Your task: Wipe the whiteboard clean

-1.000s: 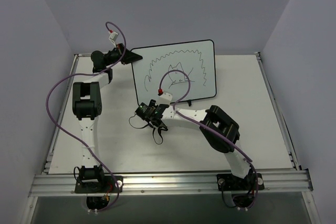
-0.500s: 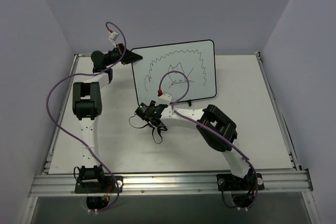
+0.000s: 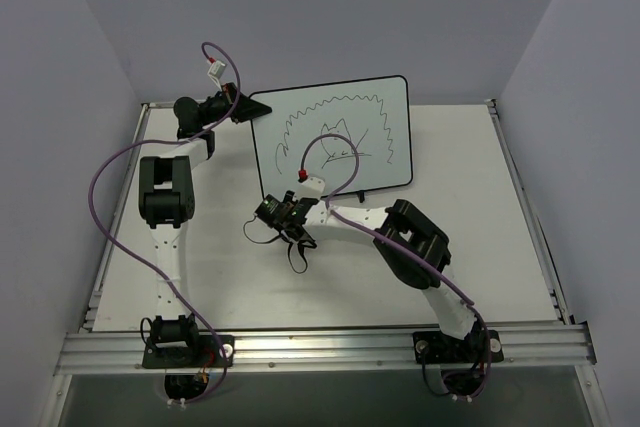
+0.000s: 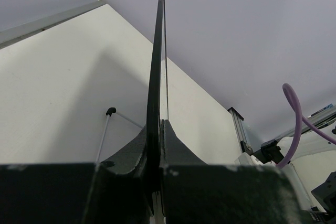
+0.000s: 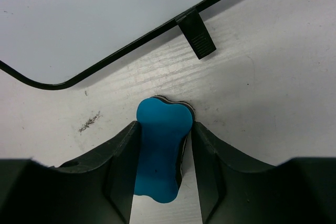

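Got scribbled whiteboard [image 3: 335,142] upright at back of table [image 3: 480,207], left edge pinched tight in left gripper [image 3: 239,105] jaws. Squeezing blue eraser [image 5: 161,150] between right gripper [image 5: 161,140] jaws, near board's bottom-left corner, not touching.

Overhead wide; both wrist views close on whiteboard [image 3: 388,112].

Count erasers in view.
1. The blue bone-shaped eraser is gripped in the right pincer, just in front of the whiteboard's bottom edge. Others could be hidden behind the board.
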{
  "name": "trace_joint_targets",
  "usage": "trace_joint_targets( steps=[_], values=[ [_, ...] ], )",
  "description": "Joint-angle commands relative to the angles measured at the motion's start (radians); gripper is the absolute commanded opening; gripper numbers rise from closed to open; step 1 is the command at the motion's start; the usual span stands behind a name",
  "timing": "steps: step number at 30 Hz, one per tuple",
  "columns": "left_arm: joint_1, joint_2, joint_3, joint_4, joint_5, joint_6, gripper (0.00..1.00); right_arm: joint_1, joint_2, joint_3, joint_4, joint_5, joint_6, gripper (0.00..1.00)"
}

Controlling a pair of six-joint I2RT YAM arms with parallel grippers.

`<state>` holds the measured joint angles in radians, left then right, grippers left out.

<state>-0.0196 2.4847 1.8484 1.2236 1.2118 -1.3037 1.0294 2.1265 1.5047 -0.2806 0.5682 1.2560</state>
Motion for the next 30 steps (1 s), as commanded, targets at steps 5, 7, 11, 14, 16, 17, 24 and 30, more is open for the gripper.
trace_joint_targets(
  steps=[5,7,11,14,16,17,24,30],
  values=[
    [-0.008,0.005,0.046,0.194,0.017,0.073,0.02,0.009,0.029,0.035,-0.029,0.024,-0.006,0.37],
    [-0.008,0.005,0.048,0.194,0.017,0.073,0.02,0.009,0.033,0.035,-0.026,0.015,-0.020,0.46],
    [-0.006,0.005,0.048,0.194,0.017,0.073,0.02,0.011,0.033,0.037,-0.028,0.002,-0.026,0.52],
    [-0.008,0.005,0.048,0.194,0.017,0.073,0.02,0.014,0.029,0.045,-0.035,0.012,-0.018,0.52],
    [-0.006,0.005,0.049,0.194,0.019,0.073,0.02,0.015,0.027,0.051,-0.043,0.015,-0.012,0.51],
    [-0.006,0.005,0.049,0.194,0.018,0.073,0.02,0.020,0.026,0.055,-0.049,0.016,-0.009,0.51],
    [-0.006,0.010,0.051,0.195,0.018,0.070,0.02,0.026,0.052,0.095,-0.081,0.010,0.028,0.46],
    [-0.006,0.008,0.051,0.197,0.018,0.069,0.02,0.026,0.075,0.124,-0.123,0.024,0.043,0.44]
  ],
)
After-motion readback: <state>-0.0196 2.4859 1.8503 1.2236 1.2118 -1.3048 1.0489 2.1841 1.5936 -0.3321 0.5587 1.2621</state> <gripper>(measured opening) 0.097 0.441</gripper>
